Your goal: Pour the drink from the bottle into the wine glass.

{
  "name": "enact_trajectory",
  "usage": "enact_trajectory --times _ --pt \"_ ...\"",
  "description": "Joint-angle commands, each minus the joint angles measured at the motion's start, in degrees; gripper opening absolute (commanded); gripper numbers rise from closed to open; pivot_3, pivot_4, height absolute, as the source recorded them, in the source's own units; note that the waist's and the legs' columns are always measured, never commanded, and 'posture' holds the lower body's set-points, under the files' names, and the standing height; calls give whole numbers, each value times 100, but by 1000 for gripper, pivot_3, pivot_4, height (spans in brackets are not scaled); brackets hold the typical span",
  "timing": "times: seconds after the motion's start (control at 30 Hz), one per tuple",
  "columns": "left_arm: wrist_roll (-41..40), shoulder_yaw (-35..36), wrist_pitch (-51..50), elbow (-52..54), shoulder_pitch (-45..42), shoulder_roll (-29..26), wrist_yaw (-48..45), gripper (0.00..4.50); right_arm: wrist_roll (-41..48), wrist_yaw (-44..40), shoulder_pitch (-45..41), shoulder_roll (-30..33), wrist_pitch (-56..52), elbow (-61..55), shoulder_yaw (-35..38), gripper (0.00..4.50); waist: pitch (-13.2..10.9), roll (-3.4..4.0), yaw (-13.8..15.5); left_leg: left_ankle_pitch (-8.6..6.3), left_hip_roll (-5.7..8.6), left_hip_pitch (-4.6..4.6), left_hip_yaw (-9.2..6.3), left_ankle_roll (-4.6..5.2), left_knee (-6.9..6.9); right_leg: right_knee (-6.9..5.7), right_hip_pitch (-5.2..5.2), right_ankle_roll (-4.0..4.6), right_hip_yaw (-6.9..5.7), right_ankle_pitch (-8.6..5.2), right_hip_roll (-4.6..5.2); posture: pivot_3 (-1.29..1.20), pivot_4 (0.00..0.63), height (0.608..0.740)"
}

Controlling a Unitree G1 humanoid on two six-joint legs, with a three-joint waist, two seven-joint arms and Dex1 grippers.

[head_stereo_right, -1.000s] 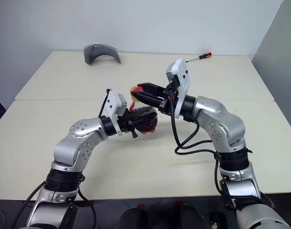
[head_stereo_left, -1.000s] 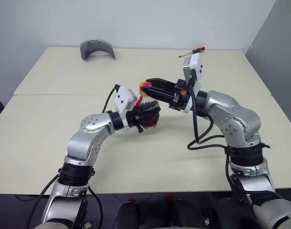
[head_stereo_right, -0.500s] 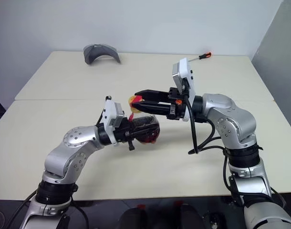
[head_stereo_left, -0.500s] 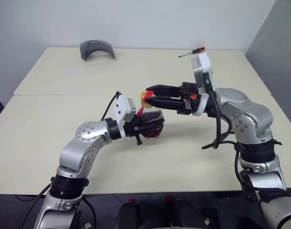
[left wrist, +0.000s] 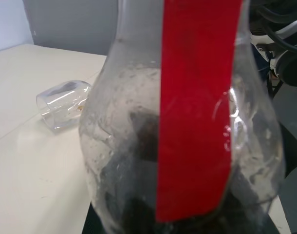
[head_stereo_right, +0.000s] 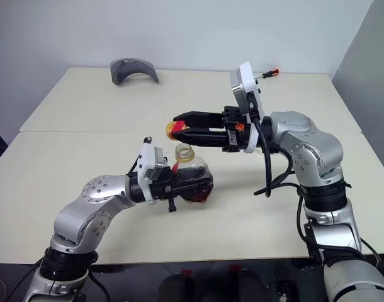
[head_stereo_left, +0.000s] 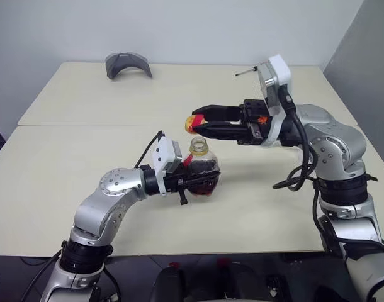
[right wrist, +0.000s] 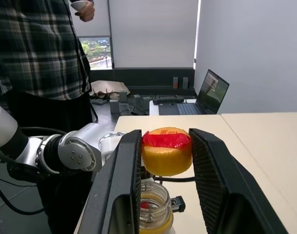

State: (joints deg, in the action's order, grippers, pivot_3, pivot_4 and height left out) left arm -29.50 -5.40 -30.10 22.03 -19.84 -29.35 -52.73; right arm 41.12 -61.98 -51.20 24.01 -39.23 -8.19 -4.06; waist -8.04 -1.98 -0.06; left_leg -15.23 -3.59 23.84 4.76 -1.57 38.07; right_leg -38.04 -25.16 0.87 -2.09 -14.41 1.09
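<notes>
The left gripper [head_stereo_left: 191, 179] is clamping the bottle [head_stereo_left: 201, 171] by its round body, holding it upright just above the cream table [head_stereo_left: 66, 163], neck open at the top. The drink [head_stereo_right: 193, 185] is sitting dark in the lower half of the bottle, behind the red label strip [left wrist: 197, 107]. The right gripper [head_stereo_left: 195, 122] is reaching in level from the other side, its two black fingers closed on a yellow cap [right wrist: 166, 151] with a red top — hovering just above and behind the bottle's mouth. A clear glass vessel [left wrist: 63, 103] is lying on its side on the table beyond the bottle — possibly the wine glass, though no stem is showing. A person in a plaid shirt [right wrist: 39, 48] is standing nearby.
</notes>
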Motion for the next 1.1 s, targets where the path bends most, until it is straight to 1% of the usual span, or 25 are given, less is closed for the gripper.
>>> enact_trajectory --times 0.03,0.23,0.4,0.5,0.63,0.7,0.8,0.93,1.0,1.1 --pt "-148 109 100 167 -74 -11 -30 1007 -112 48 -138 59 176 -8 103 1171 0 0 3 0 0 0 0 0 0 0 0 0 0 0 0 0 150 740" --pt "25 306 246 -210 -308 8 159 1007 -278 738 273 230 82 -166 449 1171 0 0 14 0 1 0 0 0 0 1 2 0 -2 0 0 0 150 740" --pt "-33 370 229 -114 -156 -68 175 1007 -545 1416 1032 547 125 -549 734 1171 0 0 14 0 0 2 2 1 0 1 0 0 0 0 7 0 150 740" --pt "-48 375 211 -72 -106 -72 215 1007 -722 2040 1551 600 -22 -837 884 1171 0 0 12 0 -3 0 2 0 0 1 1 0 2 0 7 0 150 740" --pt "-41 380 186 -139 -179 69 414 1007 -858 3321 2541 242 -461 -1651 1122 1171 0 0 20 0 -1 1 2 0 0 2 1 -1 2 0 7 0 150 740" --pt "-11 282 181 -96 -136 135 471 1007 -1396 4205 3033 -52 -579 -1890 1008 1171 0 0 16 0 -1 1 3 0 0 2 0 -2 5 -1 7 0 150 740" --pt "-12 185 142 -33 -109 208 530 1007 -1868 5152 3457 -545 -654 -1952 1065 1171 0 0 12 0 0 0 3 0 0 -1 0 -3 8 -2 7 0 150 740" --pt "-28 144 107 -41 -149 253 558 1007 -2355 5901 3772 -984 -461 -1820 1167 1171 1 1 5 0 3 -1 4 -1 0 -1 -1 -5 8 -3 -2 0 150 740" --pt "-33 127 93 -55 -190 269 571 1007 -2508 6296 3875 -1227 -462 -1652 1374 1171 1 1 5 0 4 -1 3 -1 -1 -1 -1 -6 8 -4 -3 0 150 740" --pt "-35 119 94 -87 -234 270 568 1007 -2652 6536 3945 -1426 -380 -1502 1507 1171 1 1 7 0 10 0 4 0 -2 1 0 -9 8 -6 -3 0 150 740"
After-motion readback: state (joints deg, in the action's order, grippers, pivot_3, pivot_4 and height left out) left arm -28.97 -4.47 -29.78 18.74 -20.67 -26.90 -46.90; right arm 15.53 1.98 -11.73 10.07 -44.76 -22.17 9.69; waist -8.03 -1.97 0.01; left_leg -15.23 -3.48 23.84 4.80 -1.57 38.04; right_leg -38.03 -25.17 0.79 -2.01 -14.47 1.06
